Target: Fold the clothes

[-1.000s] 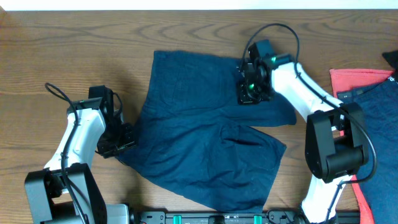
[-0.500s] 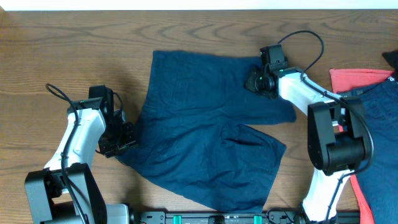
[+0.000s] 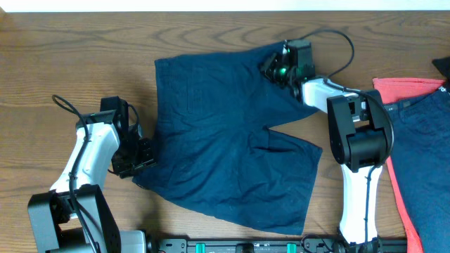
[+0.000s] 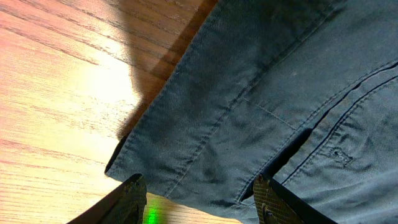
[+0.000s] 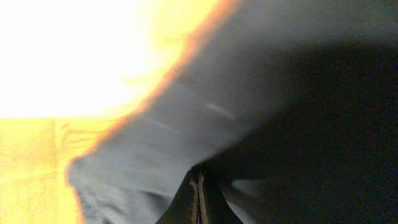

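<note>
Within the right pincer [image 3: 270, 68], far edge of the shorts [image 3: 211, 133]

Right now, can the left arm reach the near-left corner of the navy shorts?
Probably yes. The left gripper is open right over the hem corner of the shorts, and nothing lies in between.

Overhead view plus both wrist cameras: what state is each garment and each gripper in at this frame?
navy shorts: unfolded, spread over the table, far right corner pinched.
right gripper: shut on the navy shorts at that corner.
left gripper: open, fingers straddling the shorts' left edge.
red garment: lying at the right edge, partly covered.
blue denim garment: lying over the red garment, cut off by the frame.
</note>
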